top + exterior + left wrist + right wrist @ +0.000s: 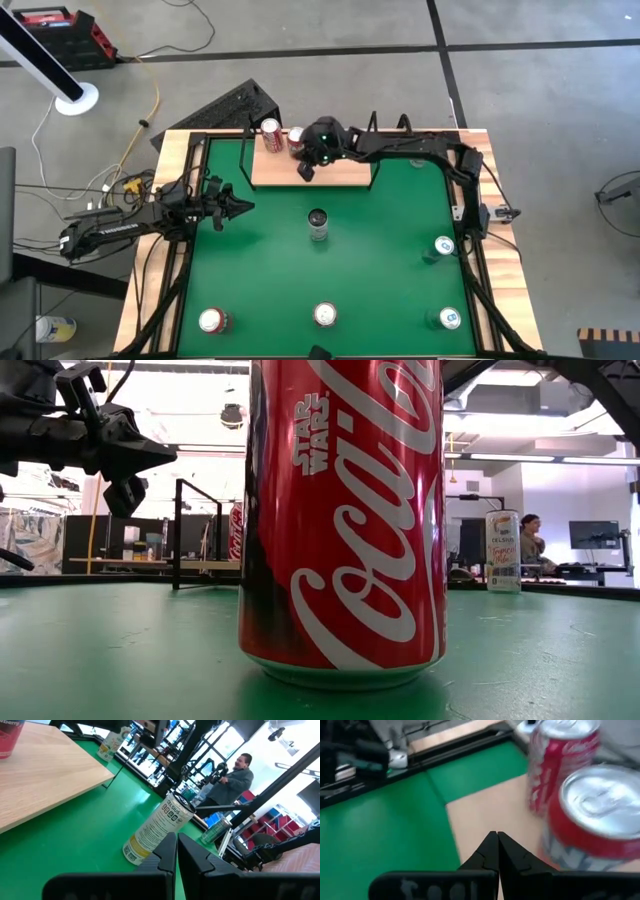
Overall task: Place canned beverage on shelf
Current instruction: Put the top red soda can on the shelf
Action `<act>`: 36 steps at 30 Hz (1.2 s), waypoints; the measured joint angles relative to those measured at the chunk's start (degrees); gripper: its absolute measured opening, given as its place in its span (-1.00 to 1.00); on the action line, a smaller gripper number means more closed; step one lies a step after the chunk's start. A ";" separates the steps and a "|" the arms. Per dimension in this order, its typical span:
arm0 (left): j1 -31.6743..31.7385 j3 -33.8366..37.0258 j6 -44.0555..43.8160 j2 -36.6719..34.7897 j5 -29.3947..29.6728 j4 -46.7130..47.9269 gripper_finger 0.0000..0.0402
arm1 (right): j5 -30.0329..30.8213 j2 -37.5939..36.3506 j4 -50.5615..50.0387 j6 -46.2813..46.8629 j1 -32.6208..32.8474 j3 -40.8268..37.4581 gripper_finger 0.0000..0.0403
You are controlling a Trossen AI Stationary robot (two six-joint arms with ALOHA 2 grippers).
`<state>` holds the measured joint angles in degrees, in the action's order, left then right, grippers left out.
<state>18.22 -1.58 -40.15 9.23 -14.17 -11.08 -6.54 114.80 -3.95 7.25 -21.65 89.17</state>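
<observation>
Dark right gripper [496,836] fingers pressed together, empty, above the shelf [485,815]; left likewise shut and empty, but over the green felt.

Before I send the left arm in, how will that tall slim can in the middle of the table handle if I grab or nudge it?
The tall slim can stands upright and alone on the green felt; being narrow for its height, it will probably tip if nudged near the top. Its smooth printed wall may slip in a light grip. It looks like thin metal, so a hard squeeze could dent it.
</observation>
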 joint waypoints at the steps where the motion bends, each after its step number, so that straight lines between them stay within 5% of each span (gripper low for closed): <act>1: 0.00 0.00 0.00 0.00 0.00 0.00 -1.00 | 1.34 0.00 0.70 0.01 0.27 0.00 -0.90; 36: 0.00 -0.02 -1.04 0.00 -0.20 0.03 -1.00 | 6.99 2.60 6.70 2.22 -1.45 0.04 -0.90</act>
<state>18.22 -1.61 -41.19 9.23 -14.37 -11.05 0.45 117.40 2.75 9.47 -23.10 89.21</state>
